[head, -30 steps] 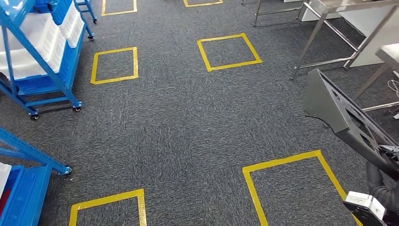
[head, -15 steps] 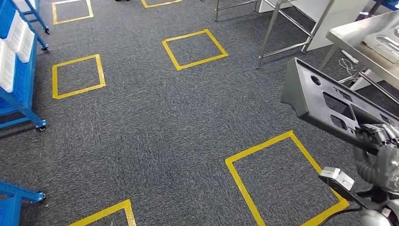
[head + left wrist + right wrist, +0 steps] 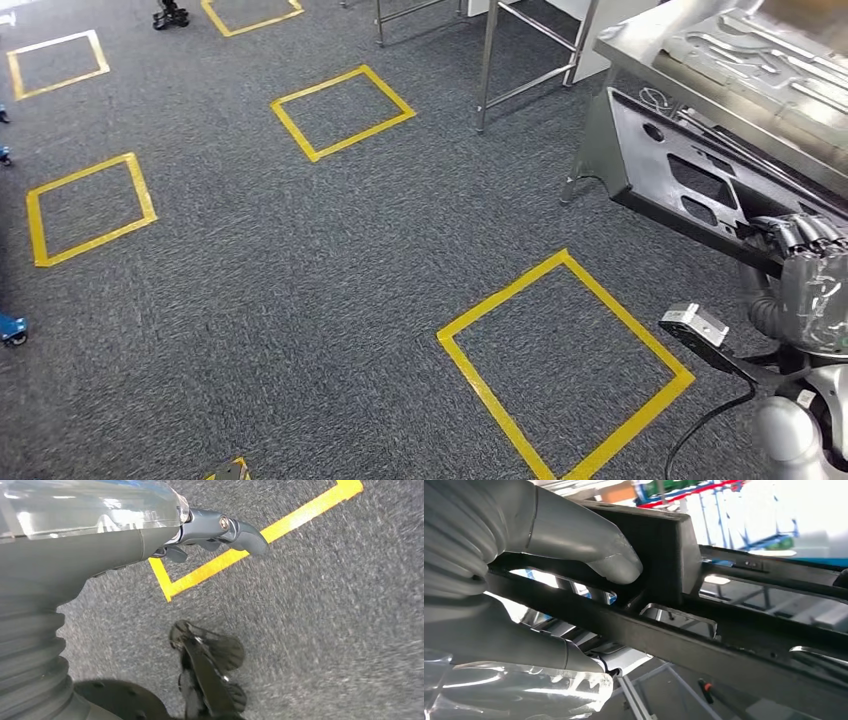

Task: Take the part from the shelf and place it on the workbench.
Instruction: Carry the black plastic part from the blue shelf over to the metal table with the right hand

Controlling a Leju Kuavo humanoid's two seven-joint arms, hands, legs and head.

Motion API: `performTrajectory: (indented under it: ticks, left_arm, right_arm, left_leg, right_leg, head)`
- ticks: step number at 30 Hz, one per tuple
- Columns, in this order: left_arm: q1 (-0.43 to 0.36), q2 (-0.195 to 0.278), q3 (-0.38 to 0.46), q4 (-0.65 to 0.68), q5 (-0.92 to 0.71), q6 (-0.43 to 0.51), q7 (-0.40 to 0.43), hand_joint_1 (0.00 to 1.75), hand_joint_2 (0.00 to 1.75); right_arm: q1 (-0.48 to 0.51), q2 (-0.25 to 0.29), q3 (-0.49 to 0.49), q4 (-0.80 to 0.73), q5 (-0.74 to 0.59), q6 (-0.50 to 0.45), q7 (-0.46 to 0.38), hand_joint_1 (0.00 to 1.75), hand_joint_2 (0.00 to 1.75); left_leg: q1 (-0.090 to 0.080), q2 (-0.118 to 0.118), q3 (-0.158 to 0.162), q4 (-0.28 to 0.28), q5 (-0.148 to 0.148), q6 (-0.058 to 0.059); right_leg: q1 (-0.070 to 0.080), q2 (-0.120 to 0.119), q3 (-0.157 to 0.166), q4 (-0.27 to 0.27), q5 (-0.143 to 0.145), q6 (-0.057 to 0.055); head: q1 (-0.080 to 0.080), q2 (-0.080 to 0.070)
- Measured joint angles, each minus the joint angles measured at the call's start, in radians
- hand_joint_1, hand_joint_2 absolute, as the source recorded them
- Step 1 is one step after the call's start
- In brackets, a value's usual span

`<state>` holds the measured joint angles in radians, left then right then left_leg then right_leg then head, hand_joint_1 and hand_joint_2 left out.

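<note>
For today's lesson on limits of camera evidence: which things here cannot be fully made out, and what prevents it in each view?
- Long black plastic panel part: its near end, head view, is cut off by the right edge.
- Steel workbench: cut off by the head view's top and right edges.
- Left hand: left wrist view, most fingers hidden behind the plastic-wrapped palm.
- Background racks: right wrist view, blurred and overexposed.

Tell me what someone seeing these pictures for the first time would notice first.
The big dark plastic part with cut-out openings stands out, held up at the right of the head view by the right hand, whose thumb and fingers grip its frame. Just behind it is the steel workbench with a pale moulded panel lying on top. Bright yellow tape squares mark the grey carpet.
</note>
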<state>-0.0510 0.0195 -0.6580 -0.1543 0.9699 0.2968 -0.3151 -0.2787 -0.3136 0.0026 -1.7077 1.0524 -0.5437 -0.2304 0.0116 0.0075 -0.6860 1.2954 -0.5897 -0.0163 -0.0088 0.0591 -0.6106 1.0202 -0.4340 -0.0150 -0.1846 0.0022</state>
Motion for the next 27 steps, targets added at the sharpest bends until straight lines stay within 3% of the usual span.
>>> performTrajectory:
  ticks: [2,4,6,7,8,10,12,14,15,16,18,20,23,25,27]
  left_arm:
    - [0.000,-0.003,-0.002,0.001,-0.004,0.011,0.002,0.00,1.75]
    - [0.001,-0.010,-0.002,0.003,-0.004,0.029,0.005,0.00,1.75]
    - [-0.001,-0.022,-0.003,0.004,-0.003,0.052,0.014,0.00,1.75]
    - [-0.004,-0.029,-0.003,0.004,-0.003,0.060,0.019,0.00,1.75]
    - [-0.006,-0.036,-0.003,0.004,-0.002,0.065,0.024,0.00,1.75]
    - [-0.007,-0.046,-0.004,0.004,-0.001,0.070,0.029,0.00,1.75]
    - [-0.003,-0.052,-0.008,0.004,-0.001,0.073,0.034,0.00,1.75]
    - [0.002,-0.056,-0.014,0.004,-0.001,0.077,0.039,0.00,1.75]
    - [0.004,-0.058,-0.018,0.004,-0.001,0.078,0.041,0.00,1.75]
    - [0.004,-0.060,-0.020,0.004,-0.001,0.079,0.042,0.00,1.75]
    - [0.003,-0.064,-0.025,0.004,-0.001,0.082,0.046,0.00,1.75]
    - [-0.001,-0.066,-0.027,0.004,-0.004,0.086,0.054,0.00,1.75]
    - [-0.009,-0.070,-0.037,0.004,-0.015,0.096,0.070,0.00,1.75]
    - [-0.011,-0.074,-0.047,0.003,-0.022,0.106,0.082,0.00,1.75]
    - [-0.008,-0.077,-0.053,0.003,-0.029,0.113,0.096,0.00,1.75]
  right_arm:
    - [-0.011,0.000,0.006,0.007,0.010,0.009,0.008,1.75,1.75]
    - [-0.024,0.000,0.011,0.013,0.014,0.014,0.013,1.75,1.75]
    - [-0.040,0.000,0.017,0.022,0.018,0.020,0.017,1.75,1.75]
    - [-0.048,-0.001,0.020,0.027,0.024,0.023,0.022,1.75,1.75]
    - [-0.056,-0.002,0.023,0.032,0.035,0.022,0.029,1.75,1.75]
    - [-0.074,-0.008,0.028,0.042,0.077,0.003,0.053,1.75,1.75]
    - [-0.096,-0.012,0.033,0.059,0.130,-0.036,0.091,1.75,1.75]
    - [-0.111,-0.012,0.037,0.083,0.166,-0.073,0.127,1.75,1.75]
    - [-0.117,-0.012,0.037,0.095,0.182,-0.086,0.142,1.75,1.75]
    - [-0.124,-0.012,0.037,0.105,0.200,-0.094,0.153,1.75,1.75]
    - [-0.141,-0.012,0.038,0.123,0.234,-0.107,0.173,1.75,1.75]
    - [-0.156,-0.012,0.038,0.137,0.254,-0.118,0.188,1.75,1.75]
    - [-0.169,-0.016,0.037,0.153,0.263,-0.123,0.199,1.75,1.75]
    - [-0.184,-0.021,0.038,0.164,0.258,-0.120,0.200,1.75,1.75]
    - [-0.204,-0.022,0.040,0.176,0.236,-0.112,0.196,1.75,1.75]
  left_leg:
    - [-0.002,-0.023,0.037,-0.116,0.081,0.014]
    - [-0.002,-0.068,0.082,-0.232,0.133,0.027]
    - [-0.006,-0.080,0.098,-0.267,0.137,0.032]
    - [-0.007,-0.067,0.101,-0.273,0.139,0.034]
    - [-0.007,-0.054,0.105,-0.280,0.142,0.038]
    - [-0.003,-0.027,0.115,-0.298,0.146,0.048]
    - [-0.003,-0.002,0.121,-0.306,0.143,0.053]
    - [-0.003,0.025,0.128,-0.305,0.134,0.051]
    - [-0.002,0.039,0.133,-0.304,0.128,0.049]
    - [-0.001,0.050,0.140,-0.303,0.121,0.045]
    - [-0.001,0.069,0.155,-0.302,0.106,0.033]
    - [-0.004,0.083,0.164,-0.302,0.092,0.019]
    - [-0.003,0.092,0.182,-0.305,0.076,0.001]
    - [0.001,0.058,0.170,-0.259,0.058,-0.007]
    - [0.002,0.015,0.090,-0.124,0.019,-0.009]
  right_leg:
    - [0.003,0.031,0.001,0.002,-0.001,0.000]
    - [0.003,0.058,-0.002,0.004,0.000,0.005]
    - [-0.004,0.082,-0.007,0.004,0.003,0.018]
    - [-0.006,0.095,-0.009,0.002,0.005,0.026]
    - [-0.006,0.092,-0.010,0.003,0.004,0.033]
    - [-0.001,0.039,-0.032,0.045,-0.021,0.042]
    - [-0.002,-0.028,-0.090,0.159,-0.074,0.048]
    - [-0.010,-0.050,-0.143,0.255,-0.096,0.055]
    - [-0.014,-0.056,-0.146,0.256,-0.081,0.059]
    - [-0.018,-0.063,-0.127,0.214,-0.048,0.063]
    - [-0.020,-0.081,-0.057,0.077,0.012,0.068]
    - [-0.015,-0.089,-0.015,0.000,0.019,0.058]
    - [-0.009,-0.075,-0.004,-0.005,-0.003,0.031]
    - [-0.012,-0.067,0.016,-0.009,-0.016,0.016]
    - [-0.012,-0.061,0.038,-0.011,-0.034,0.003]
  head:
    - [0.000,0.000]
    - [0.000,0.000]
    - [0.000,0.000]
    - [0.000,0.000]
    - [0.000,0.000]
    - [0.000,0.000]
    - [0.000,0.000]
    - [0.000,0.000]
    - [0.000,0.000]
    - [0.000,0.000]
    - [0.000,0.000]
    - [0.000,0.000]
    - [0.000,0.000]
    - [0.000,0.000]
    - [0.000,0.000]
